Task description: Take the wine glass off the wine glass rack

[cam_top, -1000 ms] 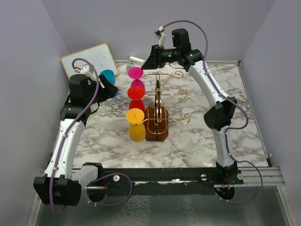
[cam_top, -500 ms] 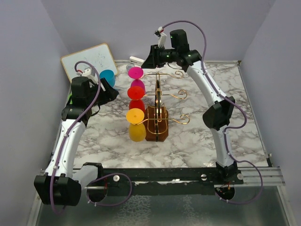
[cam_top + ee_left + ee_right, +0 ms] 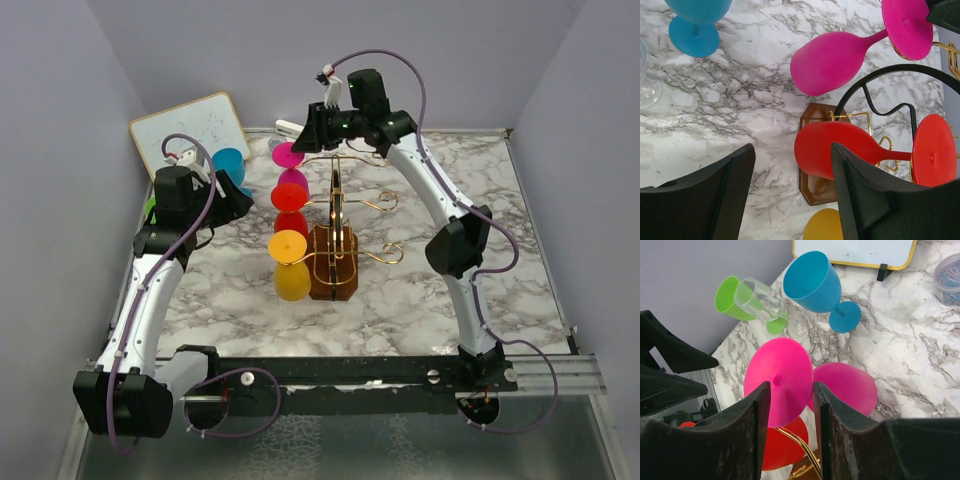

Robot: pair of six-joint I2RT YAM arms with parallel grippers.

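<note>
The wine glass rack (image 3: 335,205), gold wire on a brown base (image 3: 812,192), stands mid-table. Three wine glasses hang on its left side: pink (image 3: 287,155) at the back, red (image 3: 289,196) in the middle, yellow (image 3: 287,246) at the front. My right gripper (image 3: 302,133) is at the pink glass's foot (image 3: 779,380). Its jaws are open, and in the right wrist view (image 3: 791,386) the foot's disc shows between and behind the fingers. My left gripper (image 3: 791,150) hangs open and empty left of the rack, level with the red glass (image 3: 825,150).
A blue glass (image 3: 812,282), a green glass (image 3: 729,297) and a clear glass (image 3: 762,300) stand at the back left. Behind them leans a small whiteboard (image 3: 190,125). A tub of paper clips (image 3: 947,275) sits near the back wall.
My right arm has swung left, bringing its jaws over the pink glass's foot. The left arm has shifted slightly. Neither gripper's opening has changed.
</note>
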